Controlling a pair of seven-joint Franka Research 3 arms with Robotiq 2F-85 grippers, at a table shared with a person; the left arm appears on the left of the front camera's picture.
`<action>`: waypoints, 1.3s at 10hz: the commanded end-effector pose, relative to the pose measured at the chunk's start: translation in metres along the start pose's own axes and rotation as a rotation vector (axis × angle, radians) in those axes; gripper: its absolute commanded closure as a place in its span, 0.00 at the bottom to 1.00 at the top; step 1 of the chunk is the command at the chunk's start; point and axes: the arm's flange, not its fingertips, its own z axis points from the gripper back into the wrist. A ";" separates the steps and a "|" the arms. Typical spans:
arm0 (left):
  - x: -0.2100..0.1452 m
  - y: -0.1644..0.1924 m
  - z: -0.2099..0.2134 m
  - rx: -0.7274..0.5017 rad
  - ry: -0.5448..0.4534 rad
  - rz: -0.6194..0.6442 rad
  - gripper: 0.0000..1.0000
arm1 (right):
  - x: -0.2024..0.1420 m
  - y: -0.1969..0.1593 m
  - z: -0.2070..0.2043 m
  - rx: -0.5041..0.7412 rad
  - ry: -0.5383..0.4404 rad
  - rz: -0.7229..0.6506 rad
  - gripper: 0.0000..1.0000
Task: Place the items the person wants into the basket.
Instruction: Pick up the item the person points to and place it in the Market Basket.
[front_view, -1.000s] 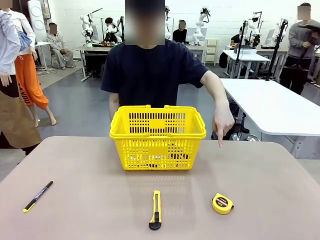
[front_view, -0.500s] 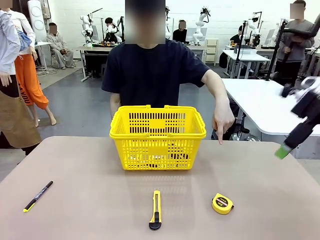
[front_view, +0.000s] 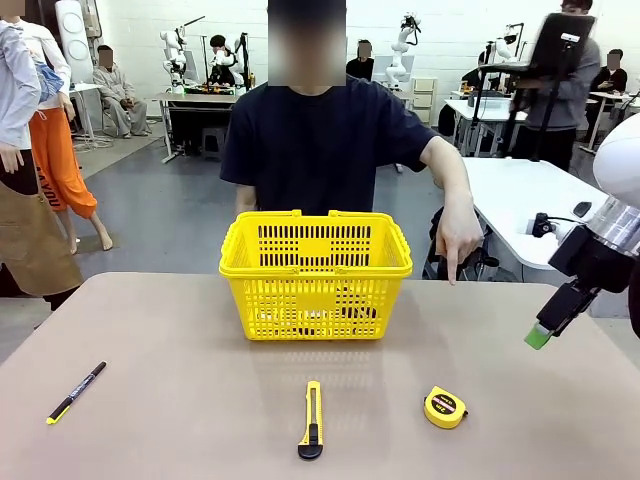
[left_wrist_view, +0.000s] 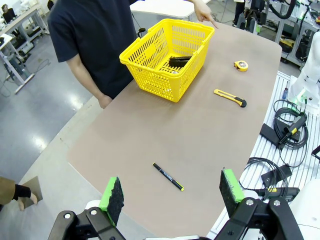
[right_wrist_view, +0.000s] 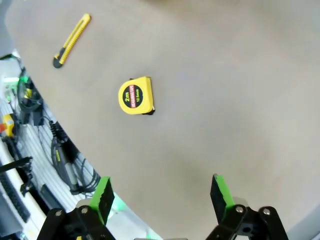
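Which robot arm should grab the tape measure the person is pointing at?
Probably the right. Its gripper hangs open on the tape measure's side of the table, and the right wrist view faces it. The left gripper hangs far off.

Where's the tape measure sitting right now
In the front view the tape measure lies on the table toward the robot's right, right of the utility knife and nearer the robot than the basket, below the person's pointing hand.
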 end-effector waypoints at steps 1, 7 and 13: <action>0.000 0.000 0.001 -0.006 -0.010 -0.008 0.00 | 0.000 0.005 0.001 0.008 0.023 0.004 0.00; 0.000 0.000 0.001 -0.006 -0.010 -0.008 0.00 | 0.007 0.017 -0.018 -0.057 0.010 -0.006 0.00; 0.000 0.000 0.001 -0.006 -0.010 -0.008 0.00 | 0.026 0.071 -0.103 -0.236 0.084 -0.079 0.00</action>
